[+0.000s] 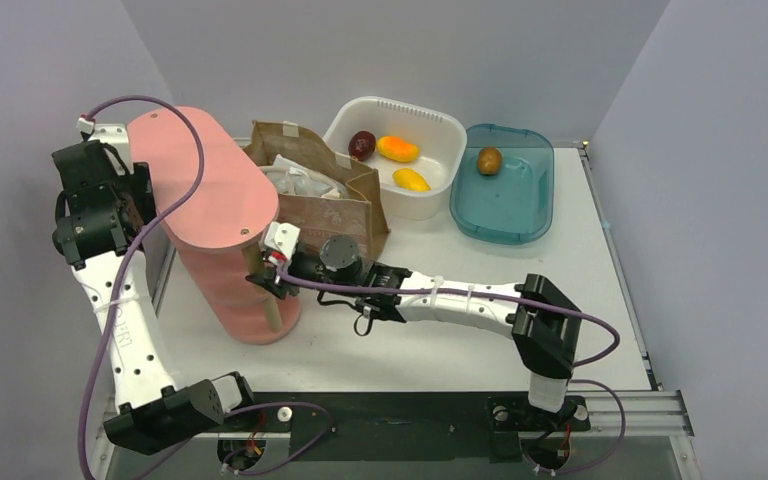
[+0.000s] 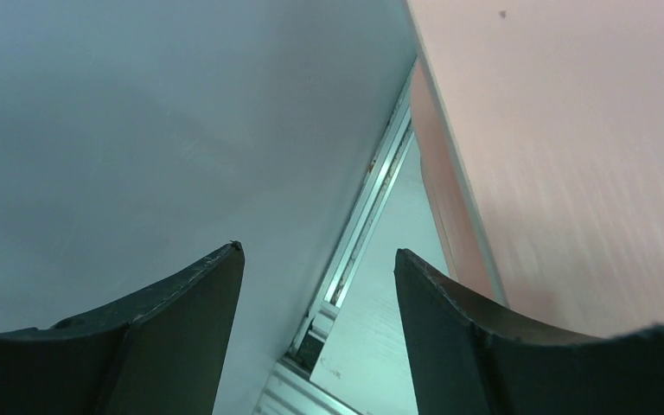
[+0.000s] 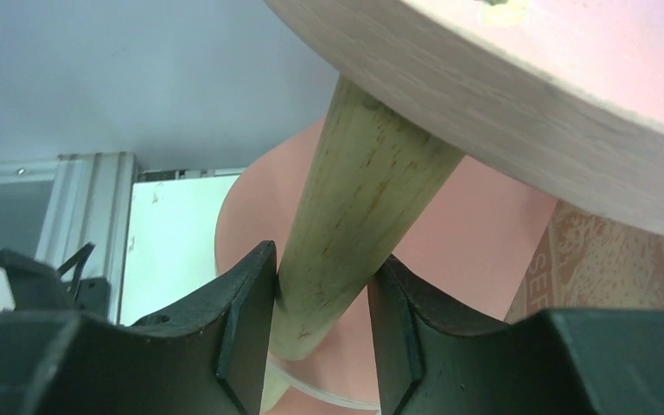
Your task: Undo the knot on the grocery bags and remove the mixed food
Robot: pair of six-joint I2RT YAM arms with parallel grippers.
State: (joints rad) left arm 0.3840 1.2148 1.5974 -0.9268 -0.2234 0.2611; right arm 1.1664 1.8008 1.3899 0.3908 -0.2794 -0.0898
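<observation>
- Right gripper [image 3: 324,270]: the two fingers are pressed against opposite sides of a wooden post [image 3: 354,199], which is pinched between them.
- Wooden post: it is seen tilted in the right wrist view. It is fixed under the top panel of a pink stand [image 1: 210,190], whose pink base is seen behind it.
- Left gripper [image 2: 320,259]: the fingers are spread and nothing is held between them. It is raised at the far left, beside the stand's pink panel.
- Grocery bags [image 1: 305,182]: crinkled white plastic is seen inside the open brown paper bag [image 1: 345,215], which stands just behind the right wrist and next to the stand.
- White tub [image 1: 430,115]: it is placed behind the paper bag. A dark red item [image 1: 362,145] and two orange-yellow fruits [image 1: 398,149] are contained in it.
- Blue tub [image 1: 520,215]: it is set to the right, touching the white tub, and one brown fruit [image 1: 489,160] is held in it.
- Table [image 1: 440,340]: everything listed is carried on it.
</observation>
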